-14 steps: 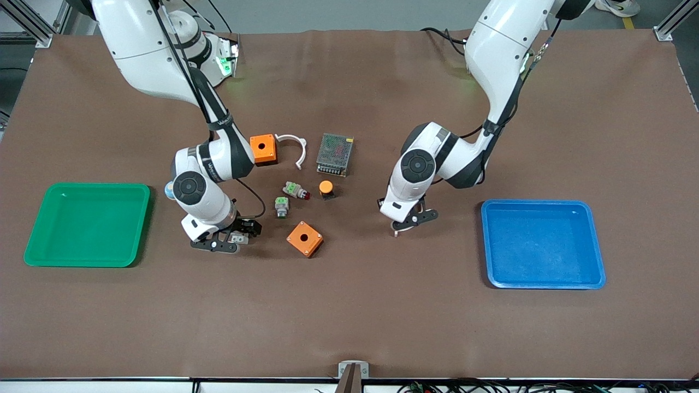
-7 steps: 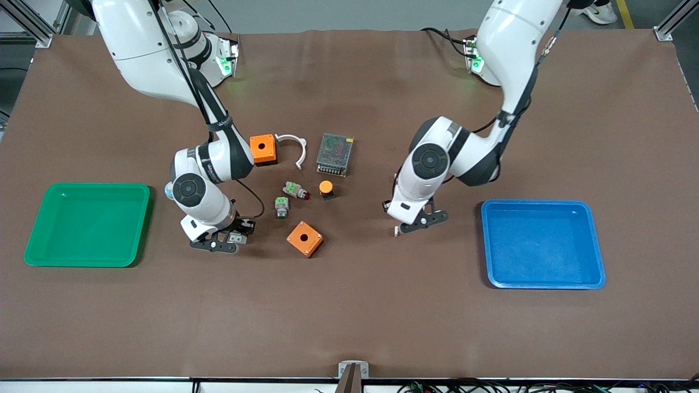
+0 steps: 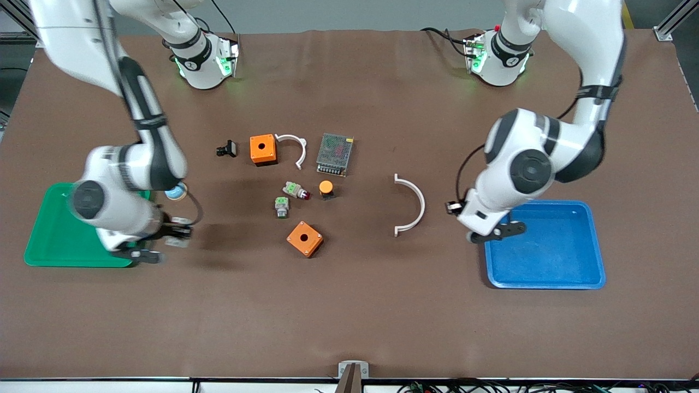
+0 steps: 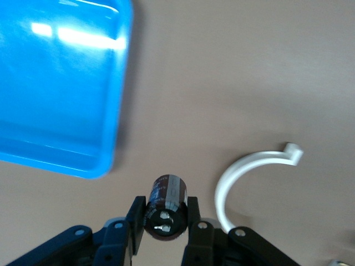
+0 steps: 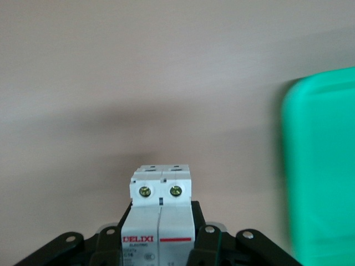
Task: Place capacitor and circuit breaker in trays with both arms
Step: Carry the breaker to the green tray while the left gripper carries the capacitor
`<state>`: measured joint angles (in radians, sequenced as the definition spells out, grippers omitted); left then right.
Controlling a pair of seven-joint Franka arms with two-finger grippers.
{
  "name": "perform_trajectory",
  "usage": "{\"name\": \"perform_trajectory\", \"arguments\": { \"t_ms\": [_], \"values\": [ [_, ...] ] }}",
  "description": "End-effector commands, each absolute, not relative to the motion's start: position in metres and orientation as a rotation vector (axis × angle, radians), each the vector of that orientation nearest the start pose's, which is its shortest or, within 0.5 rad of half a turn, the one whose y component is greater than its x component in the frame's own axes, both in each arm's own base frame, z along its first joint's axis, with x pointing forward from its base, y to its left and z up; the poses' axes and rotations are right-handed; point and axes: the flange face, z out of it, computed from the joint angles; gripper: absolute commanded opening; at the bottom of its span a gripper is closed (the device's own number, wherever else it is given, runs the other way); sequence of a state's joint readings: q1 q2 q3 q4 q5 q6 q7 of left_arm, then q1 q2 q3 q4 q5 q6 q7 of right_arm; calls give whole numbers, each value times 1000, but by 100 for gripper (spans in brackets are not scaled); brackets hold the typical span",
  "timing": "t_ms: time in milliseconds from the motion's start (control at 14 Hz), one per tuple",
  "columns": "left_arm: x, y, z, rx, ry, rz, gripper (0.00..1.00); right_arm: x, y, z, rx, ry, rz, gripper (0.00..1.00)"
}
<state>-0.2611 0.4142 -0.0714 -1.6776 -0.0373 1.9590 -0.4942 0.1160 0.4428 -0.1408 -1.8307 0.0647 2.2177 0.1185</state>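
Your left hand [image 4: 165, 221] clamps the small dark cylindrical capacitor [image 4: 166, 206] beside the blue plastic tray [image 3: 546, 245]; your right hand [image 5: 161, 244] grips the white rectangular circuit breaker [image 5: 160, 206] by the green tray [image 3: 54, 240].

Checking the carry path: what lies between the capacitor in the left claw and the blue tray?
Nothing: the left wrist view shows bare table between the capacitor and the blue tray.

Looks like a robotics lab: brown-matted worktop [image 3: 349, 305] with aluminium frame posts [image 3: 670, 24] at its corners, two bolted-down arm bases [image 3: 203, 60], cables along its edge.
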Motion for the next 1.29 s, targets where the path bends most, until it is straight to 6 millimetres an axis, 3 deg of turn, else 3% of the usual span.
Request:
{"name": "perform_trajectory", "arguments": {
  "t_ms": [0,143,357,500,643,929,1214],
  "values": [
    [628,-155,353,-3116,-195,237,15,619,-107,297,-3112,227,80,0],
    [637,-119,347,-3073,-171,219,13,605,-176,293,-3113,188,64,0],
    [650,-65,325,-3029,-140,199,13,595,-224,288,-3133,200,3,0],
    [657,-47,307,-3040,-121,185,13,589,-249,268,-3146,176,-22,0],
    [661,-35,289,-3049,-128,172,13,584,-263,249,-3152,178,-24,0],
    [669,-33,258,-3065,-119,119,13,585,-266,221,-3169,110,-38,0],
    [672,-9,237,-3074,-75,151,13,583,-271,207,-3171,120,-34,7]
  ]
}}
